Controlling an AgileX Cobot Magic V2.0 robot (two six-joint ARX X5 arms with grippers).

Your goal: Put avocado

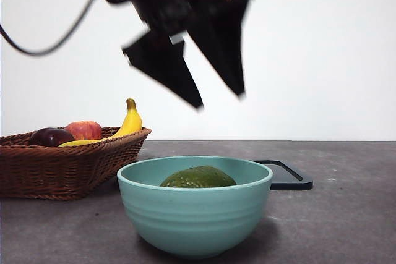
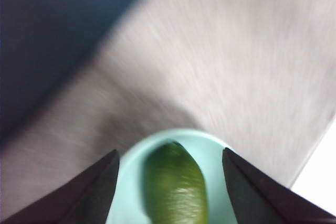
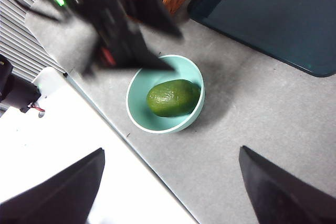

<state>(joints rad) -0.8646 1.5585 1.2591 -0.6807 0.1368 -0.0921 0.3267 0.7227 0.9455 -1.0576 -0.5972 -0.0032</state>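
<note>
A: Now logging positions. Avocado [image 1: 198,177] lies inside the bowl [image 1: 195,214], on its side, resting on the bottom. Only its top shows over the rim from the front.

B: Left hand [image 1: 219,100]?

A: Above the bowl, well clear of it, fingers spread and empty. Its wrist view looks straight down past both jaws onto the fruit. Blurred in all three views, so it is moving; direction not readable from one frame. My reading: release is done, since the avocado sits unsupported in the bowl with nothing touching it.

B: Right hand [image 3: 170,187]?

A: High up and off to the side, released, nothing between its jaws. It looks down on the bowl and the other arm. Seems to be waiting.

B: Why the bowl at the front?

A: Likely the target. It stands alone on the desk [image 1: 346,214], apart from the basket [image 1: 62,165], so a hand can come straight down without touching anything else. Basket holds a banana [image 1: 131,122], a red apple [image 1: 84,130] and a dark purple fruit [image 1: 51,136]. A dark tray [image 1: 284,174] lies flat behind the bowl.

B: Avocado appearance?

A: Dark olive green, oval, skin mostly smooth with faint mottling and a dull sheen. No visible damage. Fills roughly half the bowl's floor.
</note>
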